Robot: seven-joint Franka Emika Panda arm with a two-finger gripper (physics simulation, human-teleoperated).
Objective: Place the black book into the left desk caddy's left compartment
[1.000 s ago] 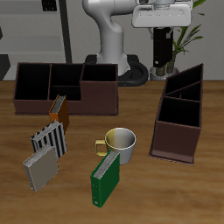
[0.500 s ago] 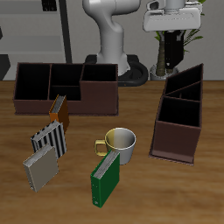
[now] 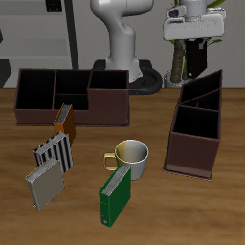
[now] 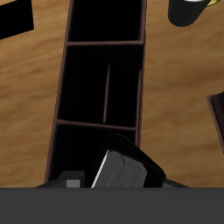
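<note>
Two caddies are on the bench [image 3: 153, 206] and the tool [image 3: 194, 59] is hanging in the air above the right desk caddy, over its far end. The tool is clamped on the black book [image 3: 194, 62] — it hangs upright between the fingers, clear of the caddy's rim. From the wrist view the book's [image 4: 127, 168] dark edge sits right over the end compartment of that caddy [image 4: 66, 87], and the compartments below look bare.

The other caddy [image 3: 72, 96], the broadside one, sits well apart toward the back. In front of it there's a striped book [image 3: 55, 153], a grey one [image 3: 44, 184] and a small brown one [image 3: 65, 122], plus a mug [image 3: 131, 158] with a green book [image 3: 115, 195] leaning just beside it — none of that is touched.
</note>
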